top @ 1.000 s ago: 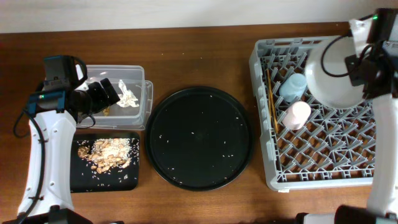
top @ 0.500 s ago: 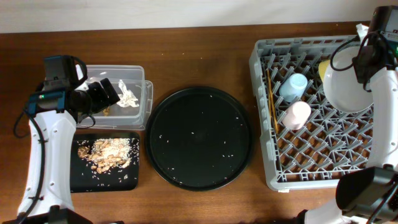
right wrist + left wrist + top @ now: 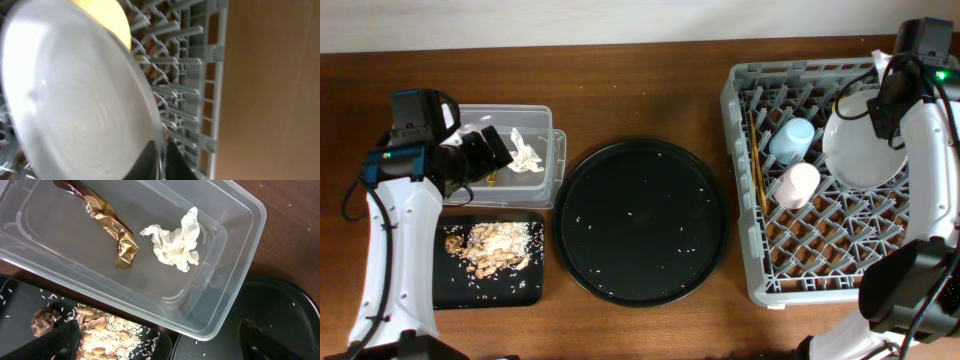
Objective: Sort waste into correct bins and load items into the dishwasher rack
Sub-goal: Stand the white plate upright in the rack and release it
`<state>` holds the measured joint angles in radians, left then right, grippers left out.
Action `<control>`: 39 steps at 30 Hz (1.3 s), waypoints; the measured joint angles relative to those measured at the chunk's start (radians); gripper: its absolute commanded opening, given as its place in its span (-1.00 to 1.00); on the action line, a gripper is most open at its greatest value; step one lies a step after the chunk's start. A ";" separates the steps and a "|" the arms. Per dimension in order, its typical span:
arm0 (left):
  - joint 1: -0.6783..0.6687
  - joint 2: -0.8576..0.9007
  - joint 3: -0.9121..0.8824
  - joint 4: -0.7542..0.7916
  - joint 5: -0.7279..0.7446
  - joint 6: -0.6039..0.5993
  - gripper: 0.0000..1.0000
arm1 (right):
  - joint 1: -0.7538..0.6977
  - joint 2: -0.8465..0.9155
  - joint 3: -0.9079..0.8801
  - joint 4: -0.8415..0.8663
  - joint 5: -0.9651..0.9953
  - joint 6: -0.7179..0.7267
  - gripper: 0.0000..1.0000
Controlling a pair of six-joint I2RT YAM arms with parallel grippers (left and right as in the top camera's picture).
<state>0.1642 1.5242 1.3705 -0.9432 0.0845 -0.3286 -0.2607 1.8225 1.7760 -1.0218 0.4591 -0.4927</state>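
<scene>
Two end effectors show very different states. The left end effector (image 3: 162,342) stands wide open and holds nothing. It hangs above the near edge of the clear tub (image 3: 235,255), and its two dark fingertips (image 3: 60,340) are far apart. The right end effector (image 3: 162,157) is narrow, with the rim of the pale plate (image 3: 75,100) between its fingers, so it grips the plate's edge.

From overhead, the left arm rises along the left side of the tabletop (image 3: 640,80) and bends inward over the tub. The right arm reaches from the right side over the dishwasher rack (image 3: 840,270), where the plate lies at the back right, near the blue cup (image 3: 792,138), pink cup (image 3: 797,184) and chopsticks (image 3: 757,160).

Only the left wrist view shows clearly the white tissue (image 3: 175,242) and gold wrapper (image 3: 112,227) apart inside the tub. The right wrist view shows the yellow bowl (image 3: 107,17) behind the plate. Overhead and the left wrist view both show the food scraps (image 3: 490,248) on the black tray (image 3: 490,285).
</scene>
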 measured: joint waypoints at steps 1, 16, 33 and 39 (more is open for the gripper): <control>0.000 0.000 0.000 0.000 0.000 0.000 1.00 | 0.004 0.000 0.000 0.002 -0.012 0.003 -0.28; 0.000 0.000 0.000 0.000 0.000 0.000 0.99 | 0.014 -0.029 0.000 0.044 -0.169 0.024 0.97; 0.000 0.000 0.000 0.000 0.000 0.000 0.99 | 0.014 -0.245 0.000 0.026 -0.953 0.334 0.97; 0.000 0.000 0.000 0.000 0.000 0.000 0.99 | 0.014 -0.245 0.000 0.026 -1.000 0.354 0.97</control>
<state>0.1642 1.5242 1.3705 -0.9432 0.0845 -0.3286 -0.2470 1.5776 1.7760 -0.9955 -0.5411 -0.1390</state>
